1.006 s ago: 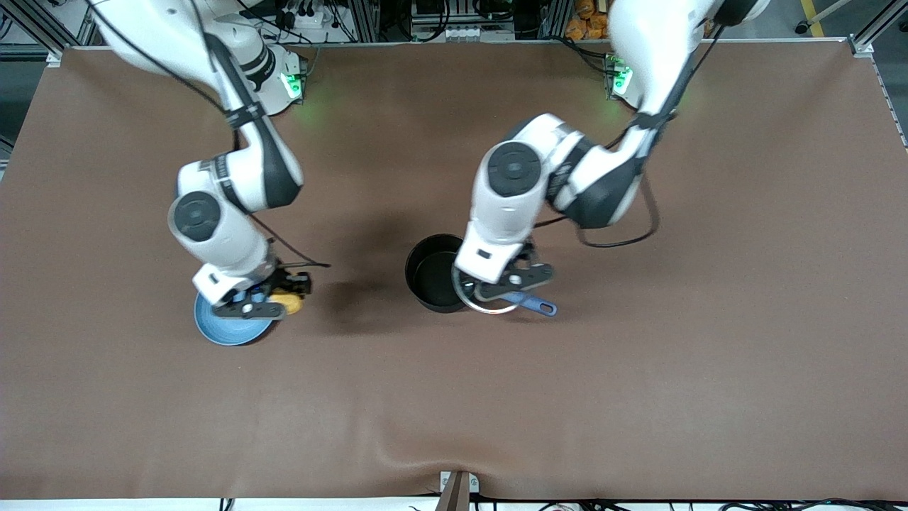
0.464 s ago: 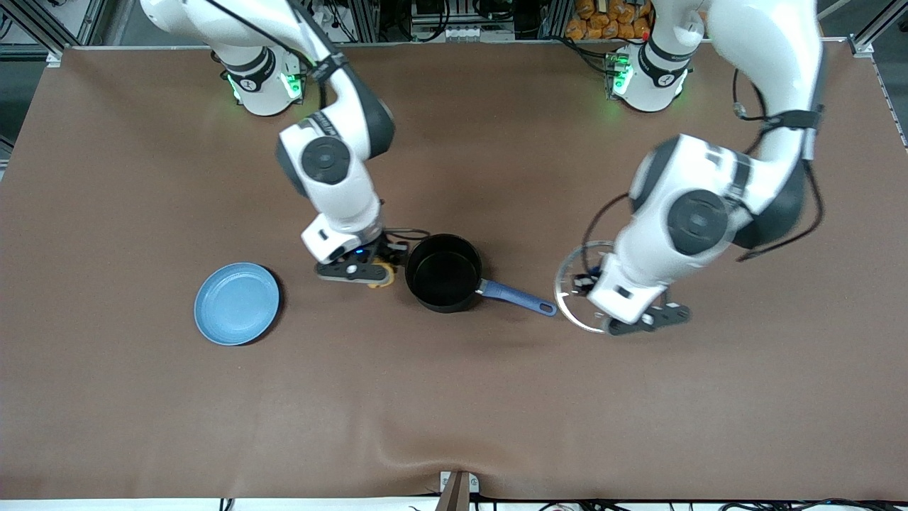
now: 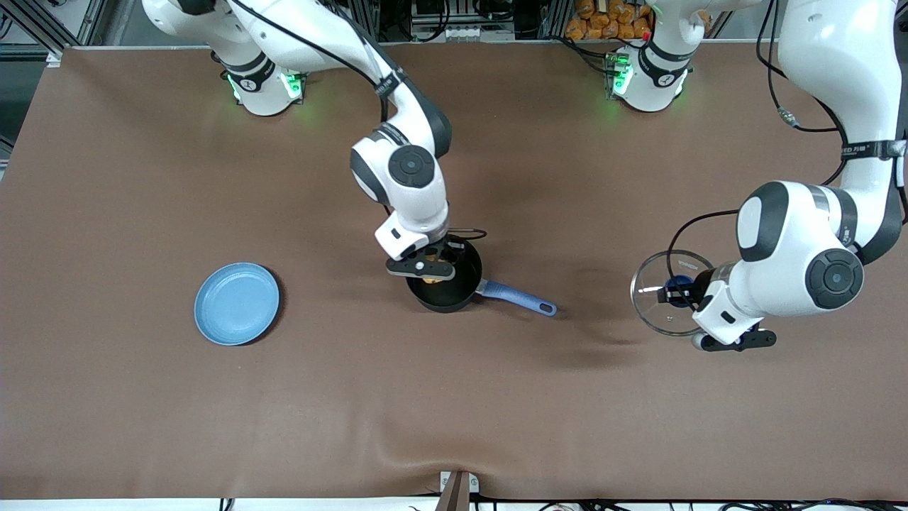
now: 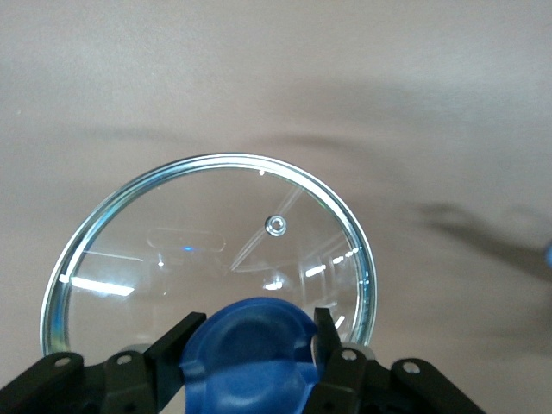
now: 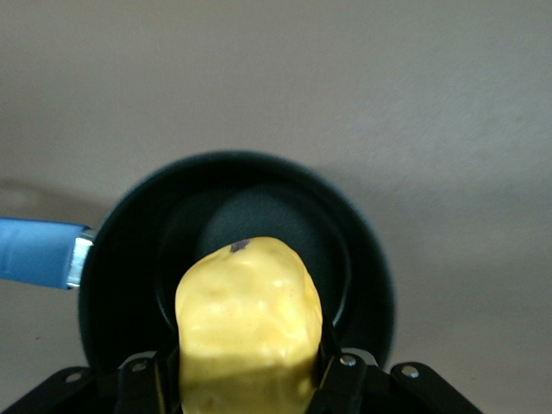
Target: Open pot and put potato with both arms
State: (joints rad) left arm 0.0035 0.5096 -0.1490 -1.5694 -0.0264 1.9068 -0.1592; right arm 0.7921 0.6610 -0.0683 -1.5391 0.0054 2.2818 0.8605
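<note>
The black pot (image 3: pixel 454 294) with its blue handle (image 3: pixel 518 298) stands open in the middle of the table. My right gripper (image 3: pixel 434 272) is shut on the yellow potato (image 5: pixel 248 323) and holds it over the pot's opening (image 5: pixel 259 224). Only a sliver of the potato (image 3: pixel 434 279) shows in the front view. My left gripper (image 3: pixel 682 292) is shut on the blue knob (image 4: pixel 250 354) of the glass lid (image 3: pixel 656 294). It holds the lid (image 4: pixel 207 250) well above the cloth toward the left arm's end of the table.
A flat light-blue plate (image 3: pixel 236 304) lies toward the right arm's end of the table. Brown cloth (image 3: pixel 454 411) covers the table, with a shadow between the pot's handle and the lid.
My right gripper carried the potato from the plate to over the pot. My left gripper carried the lid away from the pot toward the left arm's end.
</note>
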